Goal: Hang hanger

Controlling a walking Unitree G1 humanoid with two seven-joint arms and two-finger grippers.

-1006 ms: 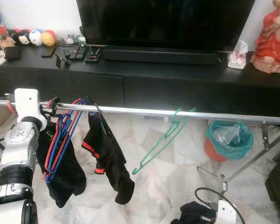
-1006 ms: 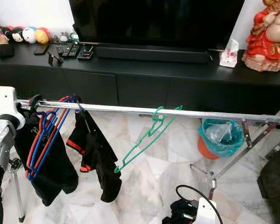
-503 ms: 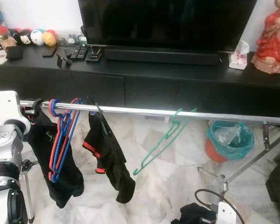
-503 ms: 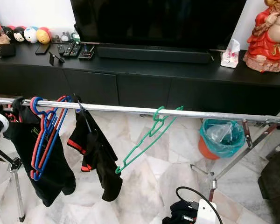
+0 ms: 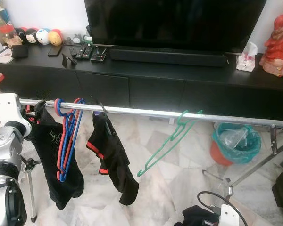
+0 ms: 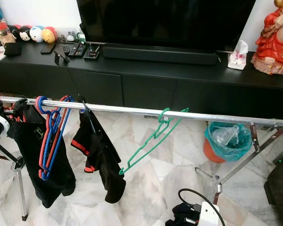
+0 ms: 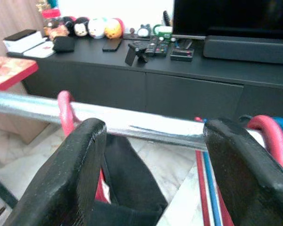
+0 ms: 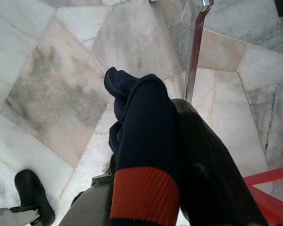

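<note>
Green plastic hanger (image 5: 167,143) hung by its hook on the metal rail (image 5: 236,120), roughly mid-rail, body tilted down toward the floor and apart from everything else. It looked light, thin and stiff, probably slick — likely to swing or slide along the rail if nudged. Best hold seemed the neck just under the hook, or the straight lower bar. Red and blue hangers (image 5: 66,136) sat bunched near the rail's left end, between two black garments (image 5: 111,157). Left end effector (image 7: 151,155) was up at that left end, fingers (image 7: 66,174) spread wide, both on the near side of the rail and gripping nothing. Right end effector (image 8: 146,188) hung low over the marble floor, clutching a dark sock with an orange band (image 8: 144,155).
</note>
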